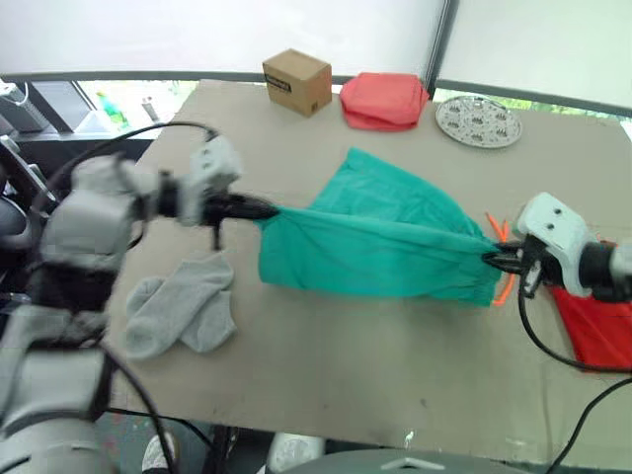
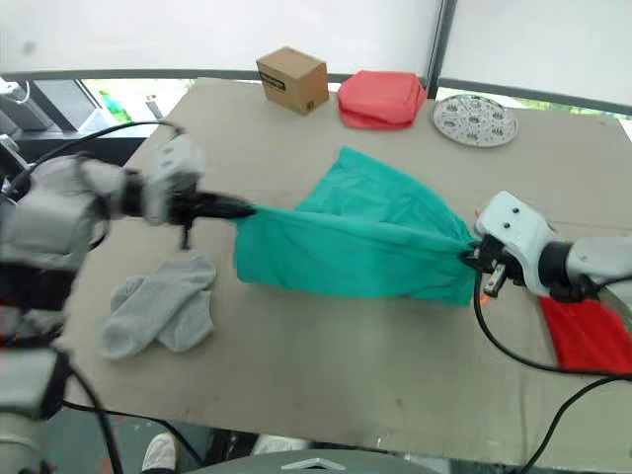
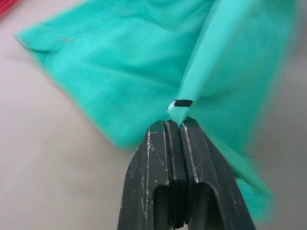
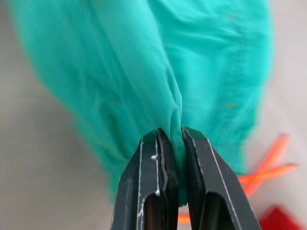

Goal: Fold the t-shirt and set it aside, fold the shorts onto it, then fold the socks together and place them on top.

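Head views: shorts (image 1: 375, 237) stretched taut above the table (image 1: 326, 365) between left gripper (image 1: 269, 209) and right gripper (image 1: 497, 259), both clamped on opposite fabric edges; socks (image 1: 183, 304) flat beside the shorts on the left gripper's side, t-shirt (image 1: 597, 331) just past the right gripper, orange drawstring (image 1: 502, 259) beside that gripper, cardboard box (image 1: 296, 81), coral-pink cloth stack (image 1: 383, 100) and patterned plate (image 1: 478, 120) beyond the shorts at the table's far edge. Left wrist view: fingers (image 3: 156, 167) pinched tight on a narrow teal corner of the shorts. Right wrist view: fingers (image 4: 146, 187) squeezed on a bunched fold of the shorts, orange drawstring and a red scrap of t-shirt close by.
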